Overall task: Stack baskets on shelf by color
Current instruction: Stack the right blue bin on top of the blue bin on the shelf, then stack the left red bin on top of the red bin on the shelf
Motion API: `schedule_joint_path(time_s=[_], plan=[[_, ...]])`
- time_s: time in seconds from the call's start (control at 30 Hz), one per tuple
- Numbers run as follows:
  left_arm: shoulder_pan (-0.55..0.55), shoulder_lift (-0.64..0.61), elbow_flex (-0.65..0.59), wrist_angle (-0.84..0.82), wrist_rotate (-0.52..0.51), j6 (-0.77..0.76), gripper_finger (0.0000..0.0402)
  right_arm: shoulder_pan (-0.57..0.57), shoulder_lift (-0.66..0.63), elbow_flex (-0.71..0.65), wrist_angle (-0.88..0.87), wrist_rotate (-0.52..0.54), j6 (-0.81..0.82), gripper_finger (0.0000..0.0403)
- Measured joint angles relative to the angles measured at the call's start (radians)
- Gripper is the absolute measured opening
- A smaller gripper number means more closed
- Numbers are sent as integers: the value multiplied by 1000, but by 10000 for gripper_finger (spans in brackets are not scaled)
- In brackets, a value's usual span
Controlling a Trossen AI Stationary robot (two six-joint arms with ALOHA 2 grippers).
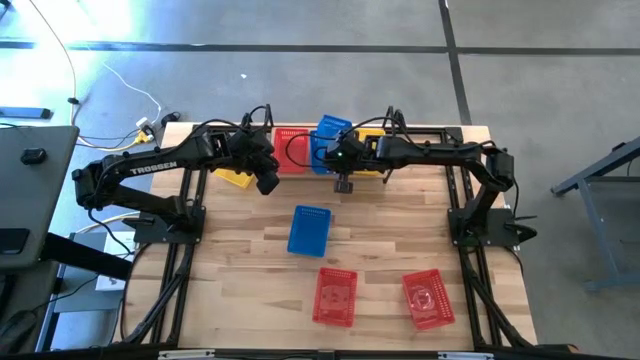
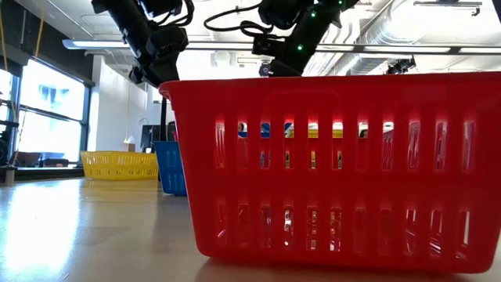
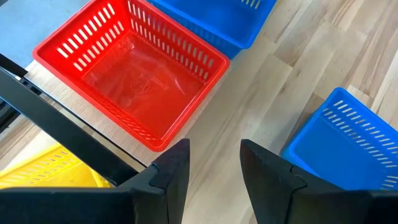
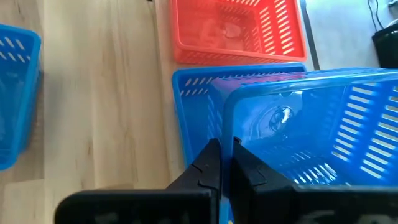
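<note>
- Right pincer [image 4: 225, 163] is clamped on the wall of a tilted blue basket [image 4: 311, 130], held over a second blue basket [image 4: 196, 102] at the table's [image 1: 250, 240] back.
- Left pincer [image 3: 214, 171] is apart and empty, near the red basket [image 3: 134, 74] there.
- Another blue basket [image 1: 309, 230] lies mid-table; two red baskets [image 1: 335, 296] sit near the front; a yellow basket [image 2: 119, 164] sits at back left.

- The brand name "TROSSEN" runs in white capital letters along the dark upper link of the left arm [image 1: 150, 163], seen from above the table.
- No other text, label, number or sign can be read on the baskets, the shelf, the table or the room behind.
</note>
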Motion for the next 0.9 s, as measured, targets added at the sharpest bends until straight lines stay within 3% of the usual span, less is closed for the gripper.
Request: schedule_joint_path(time_s=[0.17, 0.53, 0.9], plan=[[0, 0, 0, 0, 0, 0, 131, 0, 0, 0, 6, 1, -24, 6], [0, 0, 0, 0, 0, 0, 131, 0, 0, 0, 36, 26, -18, 77], [0, 0, 0, 0, 0, 0, 131, -2, -7, 0, 49, 35, -17, 80]])
